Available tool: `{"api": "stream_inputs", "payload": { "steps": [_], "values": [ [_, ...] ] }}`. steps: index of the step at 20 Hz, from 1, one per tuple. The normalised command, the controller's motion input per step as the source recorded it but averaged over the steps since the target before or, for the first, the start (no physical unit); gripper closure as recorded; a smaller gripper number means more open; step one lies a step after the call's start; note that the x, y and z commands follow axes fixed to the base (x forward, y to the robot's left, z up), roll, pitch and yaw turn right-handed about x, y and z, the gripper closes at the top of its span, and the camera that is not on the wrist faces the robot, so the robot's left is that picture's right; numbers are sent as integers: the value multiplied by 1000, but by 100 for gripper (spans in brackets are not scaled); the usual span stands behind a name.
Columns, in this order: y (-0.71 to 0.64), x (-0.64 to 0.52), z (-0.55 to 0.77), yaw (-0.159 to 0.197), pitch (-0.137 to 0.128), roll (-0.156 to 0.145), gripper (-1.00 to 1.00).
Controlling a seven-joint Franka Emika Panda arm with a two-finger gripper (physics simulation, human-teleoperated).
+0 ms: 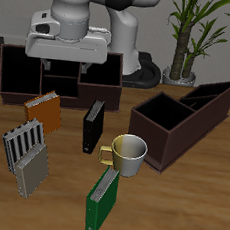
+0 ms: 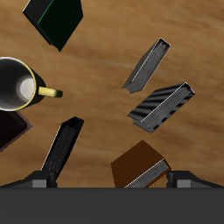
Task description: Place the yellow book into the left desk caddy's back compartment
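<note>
Khaki yellow book (image 1: 30, 176) beside striped book (image 1: 22, 142); end effector (image 2: 111, 179) spread wide.

maroon-brown left desk caddy (image 1: 177, 122), tan yellow book (image 1: 31, 171), striped book (image 1: 22, 142)

Light: we see even, soft brightness, no glare | Shadows: faint, short ones under books on the table (image 1: 178, 204) | Sharpness: both 2 renders low-resolution, slightly soft | Distortion: we notice none at edges
</note>
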Motion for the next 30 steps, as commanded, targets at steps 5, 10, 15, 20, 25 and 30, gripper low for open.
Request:
{"api": "stream_inputs", "payload": {
  "steps": [5, 10, 15, 20, 25, 30],
  "values": [
    [-499, 229, 193, -47, -72, -77, -100],
    [-244, 326, 199, -32, -59, -51, -100],
    [-15, 417, 2, -1, -22, -23, -100],
    [-61, 513, -57, 4, -2, -29, -100],
    [-106, 452, -126, -11, 16, 24, -100],
    [-11, 320, -162, 46, 14, 76, -100]
  ]
}}
